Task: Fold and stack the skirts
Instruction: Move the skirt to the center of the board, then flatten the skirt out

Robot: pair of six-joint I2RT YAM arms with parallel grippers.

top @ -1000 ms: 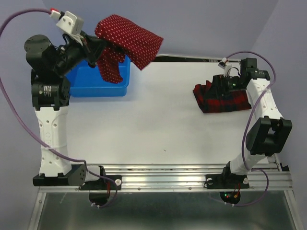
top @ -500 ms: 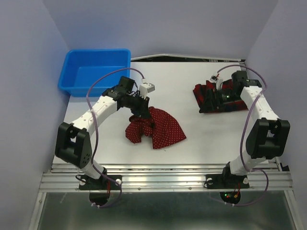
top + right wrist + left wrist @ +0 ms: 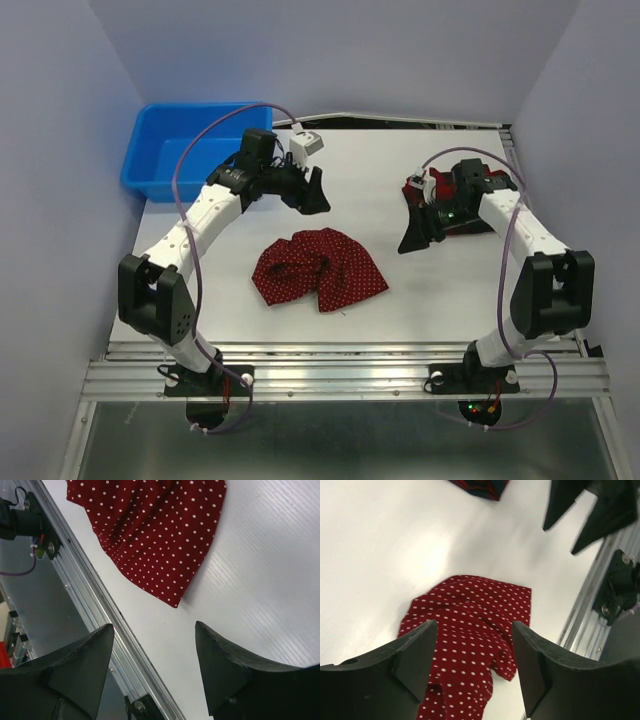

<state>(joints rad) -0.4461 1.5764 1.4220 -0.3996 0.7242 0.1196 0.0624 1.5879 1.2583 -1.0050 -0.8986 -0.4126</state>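
Observation:
The dark red polka-dot skirt (image 3: 318,270) lies crumpled on the table's middle front, held by nothing. My left gripper (image 3: 312,195) hovers open just behind it; in the left wrist view the dotted cloth (image 3: 470,610) shows below and between the spread fingers (image 3: 415,655). The tartan skirt (image 3: 411,189) lies at the right rear, mostly hidden under my right arm; one corner (image 3: 480,486) shows in the left wrist view. My right gripper (image 3: 415,237) stands open and empty at that skirt's front left edge, pointing toward the polka-dot skirt (image 3: 150,530).
A blue plastic bin (image 3: 190,150) stands at the back left corner. The table's metal front rail (image 3: 85,590) runs close to the polka-dot skirt's near edge. Purple walls enclose the left, rear and right sides.
The left gripper carried the polka-dot skirt from above the bin down to the table, opened, and drew back from it. The right gripper moved left off the tartan skirt.

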